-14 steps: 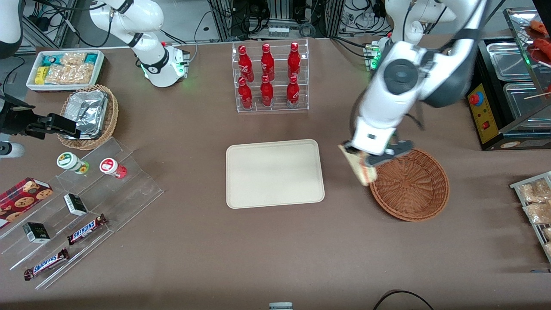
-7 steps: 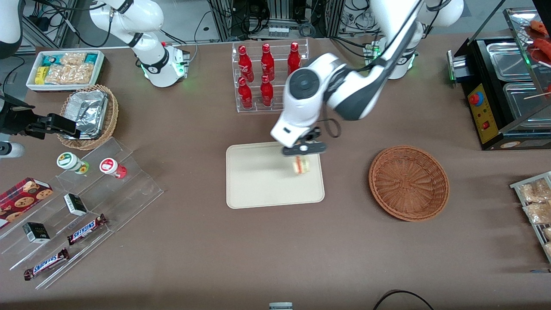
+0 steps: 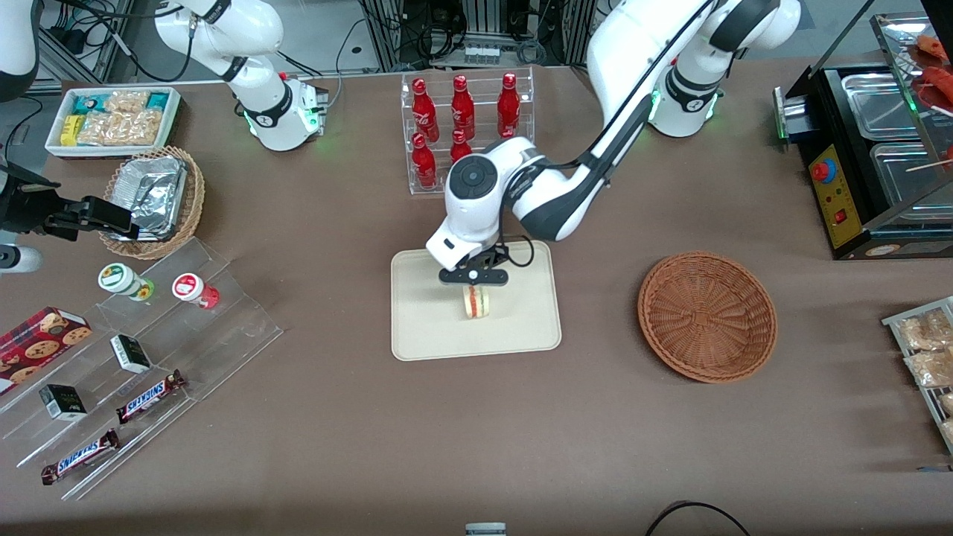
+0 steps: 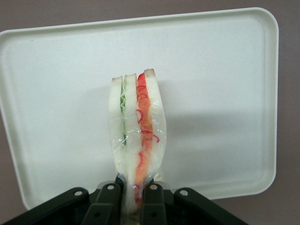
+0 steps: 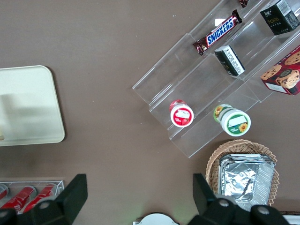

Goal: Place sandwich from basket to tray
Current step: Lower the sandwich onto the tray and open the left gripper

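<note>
The sandwich is a wrapped wedge of white bread with red-orange and green filling. My left gripper is shut on it and holds it over the middle of the cream tray. In the left wrist view the black fingers pinch the wedge's narrow end, and the tray fills the view under it. I cannot tell whether the sandwich touches the tray. The reddish-brown wicker basket stands empty beside the tray, toward the working arm's end of the table.
A clear rack of red bottles stands farther from the front camera than the tray, close to the arm. A clear stepped stand with snacks, a foil-filled wicker basket and a white snack bin lie toward the parked arm's end.
My left gripper has carried the sandwich from the basket's rim across to the tray, and now holds it over the tray's middle, lower than before.
</note>
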Controlling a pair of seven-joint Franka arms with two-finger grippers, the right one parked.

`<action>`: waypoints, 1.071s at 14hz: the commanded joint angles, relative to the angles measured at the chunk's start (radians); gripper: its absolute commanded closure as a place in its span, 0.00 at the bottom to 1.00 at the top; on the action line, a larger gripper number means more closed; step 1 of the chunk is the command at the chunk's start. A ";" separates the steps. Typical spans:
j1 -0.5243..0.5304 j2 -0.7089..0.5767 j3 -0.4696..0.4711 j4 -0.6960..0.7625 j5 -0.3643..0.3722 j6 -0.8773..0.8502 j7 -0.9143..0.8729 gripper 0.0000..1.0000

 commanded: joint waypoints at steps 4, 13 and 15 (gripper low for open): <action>-0.047 0.120 0.018 0.106 0.054 0.045 -0.015 1.00; -0.050 0.038 0.018 0.101 0.091 -0.046 -0.022 0.00; -0.043 -0.040 0.018 0.103 0.077 -0.124 -0.034 0.00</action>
